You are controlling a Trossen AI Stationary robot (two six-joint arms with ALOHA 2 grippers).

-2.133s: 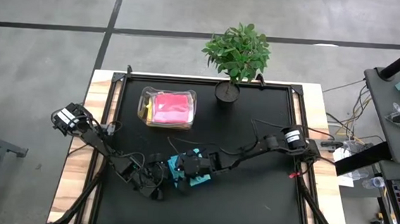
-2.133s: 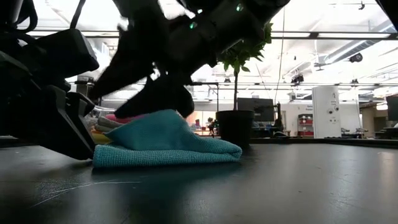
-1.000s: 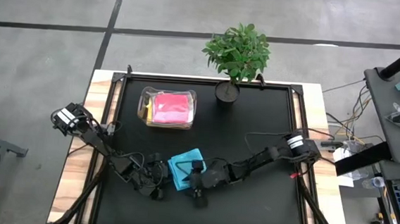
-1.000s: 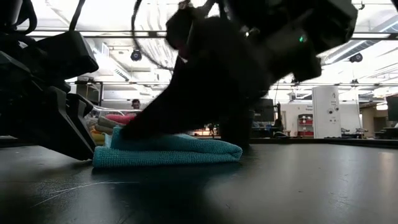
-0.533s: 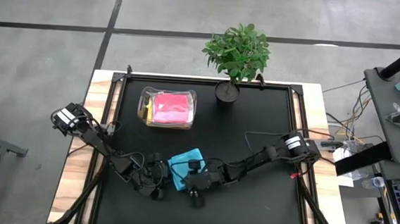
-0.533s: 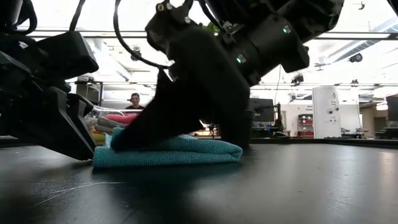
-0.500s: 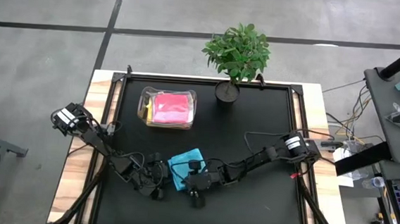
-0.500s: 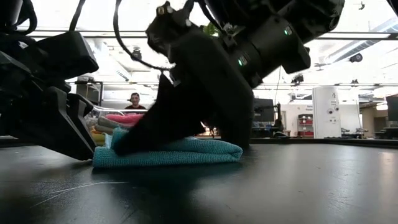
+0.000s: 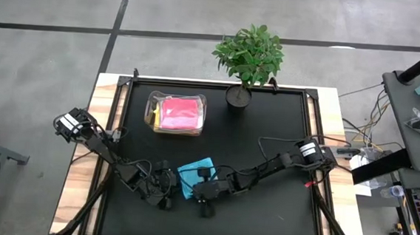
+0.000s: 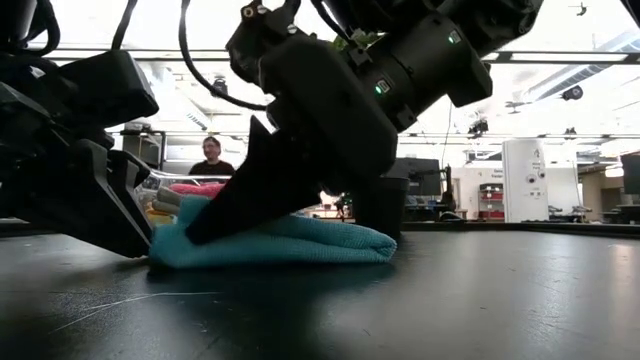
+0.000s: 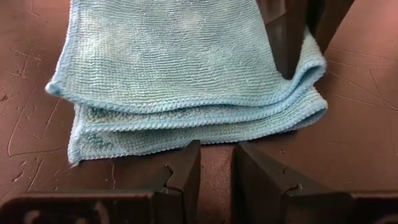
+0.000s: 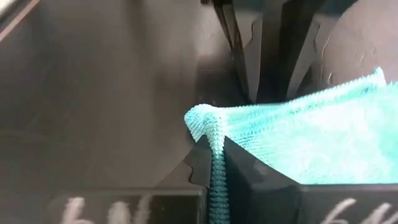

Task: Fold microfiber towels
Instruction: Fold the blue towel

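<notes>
My right gripper point(image 12: 216, 163) is pinched tight on a corner of the teal microfiber towel point(image 9: 193, 175), with a ridge of the soft knit squeezed up between my 2 dark fingers point(image 12: 258, 177). That towel lies folded on the black table top point(image 9: 268, 136), near the front edge and between my 2 arms. My left gripper point(image 11: 214, 168) sits low just beside the towel's layered edge, its 2 fingers parted by a narrow gap with nothing between them.

The risks, as I judge them: I may have caught only the top layer, so a lift would peel the fold open rather than carry it over. I cannot tell how many layers I hold. If I pull toward my left gripper, the cloth could drag across the table and bunch against those fingers. The 2 grippers are also close enough that a careless swing might knock them together.

Counted: 1 teal towel on the table. 1 clear plastic box point(image 9: 152, 112) stands well apart toward the back, with a pink towel point(image 9: 178, 113) on top; the low view shows grey and yellow edges beneath it, but I cannot count those layers surely. 1 potted green plant point(image 9: 249, 59) stands at the back edge. 1 person point(image 10: 211, 157) shows in the room beyond.
</notes>
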